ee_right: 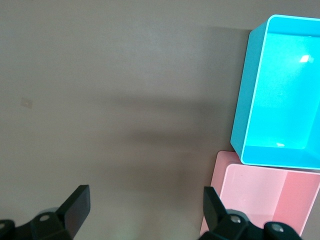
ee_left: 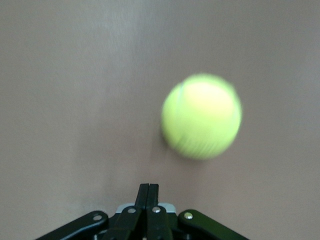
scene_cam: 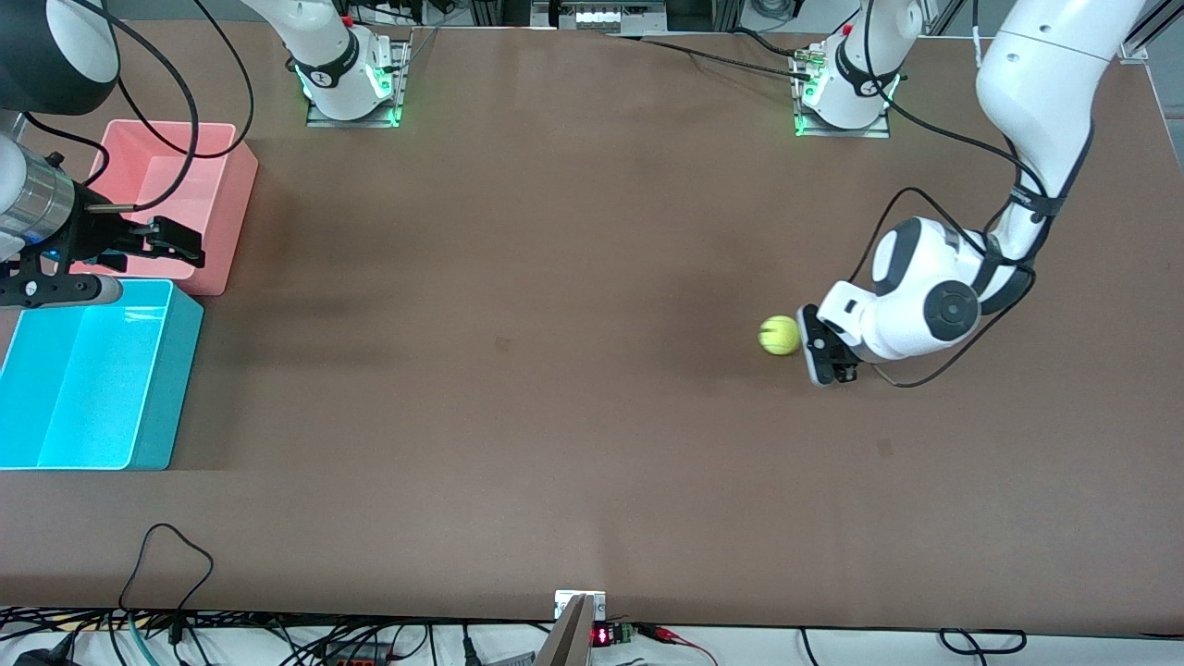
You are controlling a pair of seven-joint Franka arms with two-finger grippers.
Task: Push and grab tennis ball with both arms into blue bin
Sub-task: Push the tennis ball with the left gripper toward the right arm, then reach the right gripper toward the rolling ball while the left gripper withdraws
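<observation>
1. The tennis ball [scene_cam: 779, 335] lies on the brown bench [scene_cam: 555, 277] toward the left arm's end, well apart from both bins
2. The left claw [scene_cam: 818, 347] is low at the bench, just beside the ball, its fingers [ee_left: 148, 200] pressed together
3. The right claw [scene_cam: 176, 242] hangs over the bench beside the pink bin [scene_cam: 227, 231], fingers [ee_right: 75, 206] spread wide apart
4. The blue bin [scene_cam: 166, 388] stands just beside the pink bin, nearer the front camera
</observation>
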